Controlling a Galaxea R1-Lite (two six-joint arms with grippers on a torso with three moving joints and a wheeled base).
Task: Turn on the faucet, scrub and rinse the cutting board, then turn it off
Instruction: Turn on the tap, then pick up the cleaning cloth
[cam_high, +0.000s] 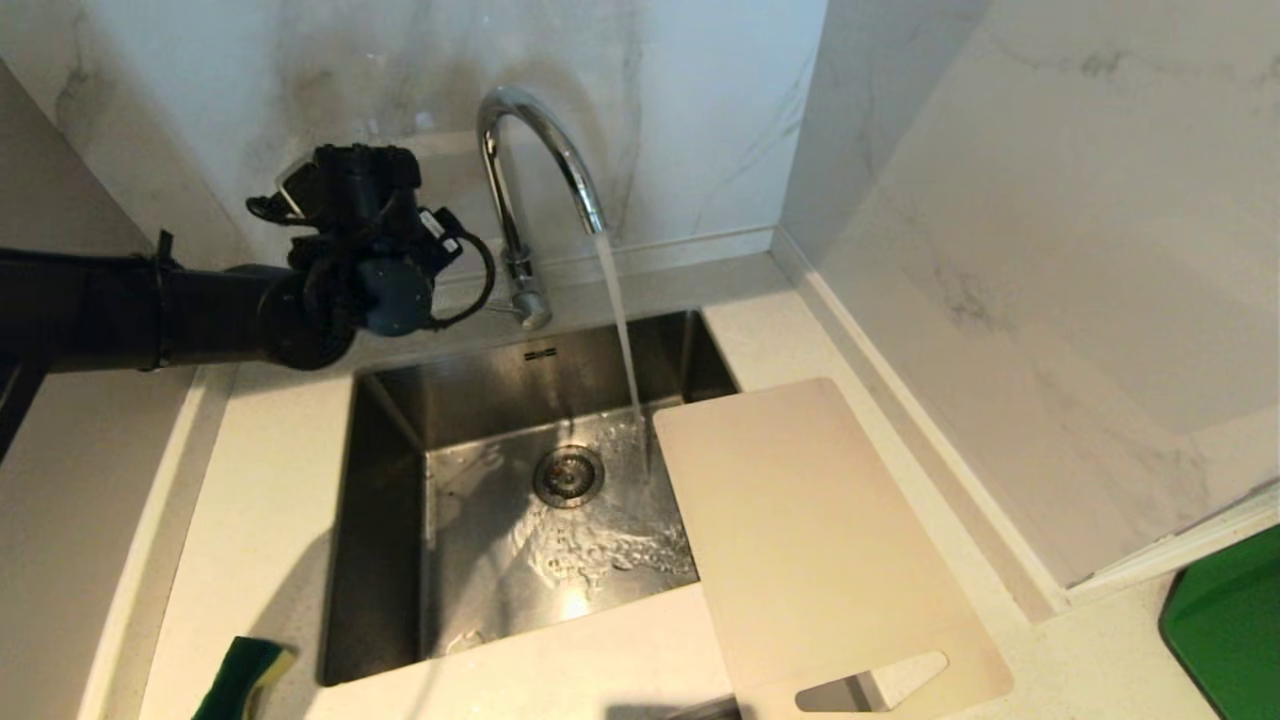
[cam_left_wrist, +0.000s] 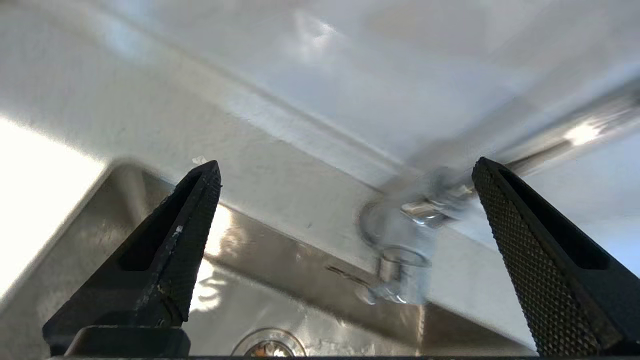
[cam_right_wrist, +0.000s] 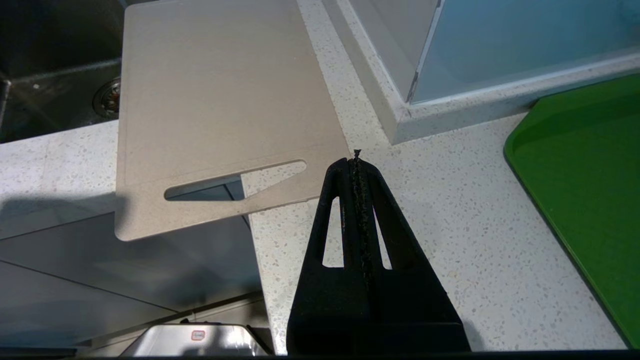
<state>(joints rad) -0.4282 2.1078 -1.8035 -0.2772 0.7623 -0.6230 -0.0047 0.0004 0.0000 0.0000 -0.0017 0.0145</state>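
The chrome gooseneck faucet (cam_high: 530, 170) stands behind the sink, and water runs from its spout into the basin. My left arm's wrist (cam_high: 370, 250) hovers just left of the faucet's base. My left gripper (cam_left_wrist: 345, 165) is open wide with nothing between its fingers; the faucet base (cam_left_wrist: 405, 240) lies ahead of it, nearer one finger, untouched. The pale cutting board (cam_high: 800, 540) lies flat on the counter to the right, its far corner over the sink's edge and its handle cutout toward me. My right gripper (cam_right_wrist: 356, 155) is shut and empty, hanging over the counter beside the board's (cam_right_wrist: 215, 100) handle end.
The steel sink (cam_high: 390, 520) has a round drain (cam_high: 568, 476) and wet floor. A green-and-yellow sponge (cam_high: 240, 680) lies at the counter's front left. A bright green tray (cam_high: 1230, 630) sits at the far right. Marble walls close the back and right.
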